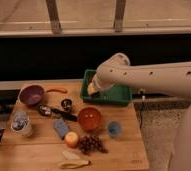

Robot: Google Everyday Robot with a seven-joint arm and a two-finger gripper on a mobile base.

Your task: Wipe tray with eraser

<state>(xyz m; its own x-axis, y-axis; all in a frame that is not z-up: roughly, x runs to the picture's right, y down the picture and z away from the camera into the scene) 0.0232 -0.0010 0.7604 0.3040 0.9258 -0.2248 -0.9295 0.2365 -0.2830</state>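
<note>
On your wooden table [125, 150], the shallow, raised-rim green tray [120, 96] sits at one o'clock. At nine o'clock of the orange bowl [89, 119] lies the flat blue eraser [65, 115]. Your gripper [92, 89], fingers closed, hovers over the tray's nine o'clock end.

The tray [120, 95] sat at the rear right of the counter [125, 150]. The gripper [92, 89] was positioned over the tray's left end. One bowl [32, 94] stood at the rear left. A second bowl [89, 118] stood at centre, in front of the tray. The eraser [66, 116] lay just left of the second bowl, a small cup [114, 129] to its right, and an apple [71, 139] and grapes [91, 144] in front of it.
</note>
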